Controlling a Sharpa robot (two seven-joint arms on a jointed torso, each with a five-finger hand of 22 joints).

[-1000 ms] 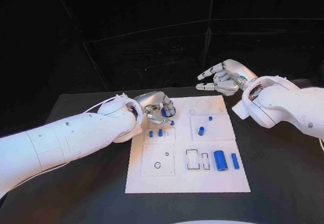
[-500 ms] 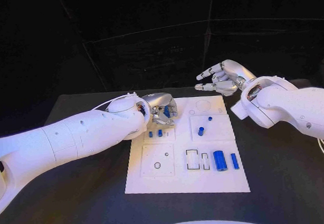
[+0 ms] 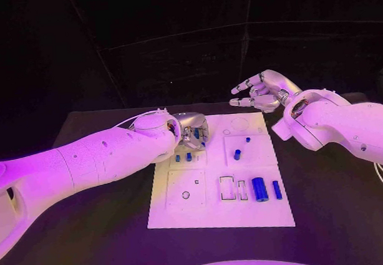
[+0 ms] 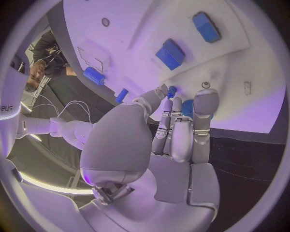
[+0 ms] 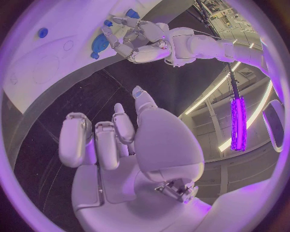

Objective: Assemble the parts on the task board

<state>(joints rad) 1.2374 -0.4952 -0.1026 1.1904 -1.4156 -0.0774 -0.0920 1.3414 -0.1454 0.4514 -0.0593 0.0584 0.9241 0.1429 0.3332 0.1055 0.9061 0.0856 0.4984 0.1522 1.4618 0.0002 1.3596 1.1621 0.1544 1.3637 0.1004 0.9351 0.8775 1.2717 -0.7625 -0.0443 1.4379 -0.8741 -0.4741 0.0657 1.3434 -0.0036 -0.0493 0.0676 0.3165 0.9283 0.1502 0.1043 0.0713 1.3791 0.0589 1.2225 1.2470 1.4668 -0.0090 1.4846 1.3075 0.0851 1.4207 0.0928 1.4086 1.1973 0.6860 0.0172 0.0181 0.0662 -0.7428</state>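
Left hand [image 3: 189, 131] pinched a small blue part [image 4: 171, 91] over the task board [image 3: 219, 216].
Right hand [image 3: 262, 92] hovered beyond the board's far edge, fingers spread, grasping nothing.

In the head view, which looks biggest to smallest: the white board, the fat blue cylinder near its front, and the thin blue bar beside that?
1. task board
2. blue cylinder
3. thin blue bar, about as long but much narrower

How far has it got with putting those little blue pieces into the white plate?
Early, it seems. On the task board, a large blue cylinder and a slim blue bar lie beside empty rectangular slots; whether the smaller blue pieces are seated is unclear. The left hand is working at a blue part on the board's far corner. The right hand hovers, holding nothing.
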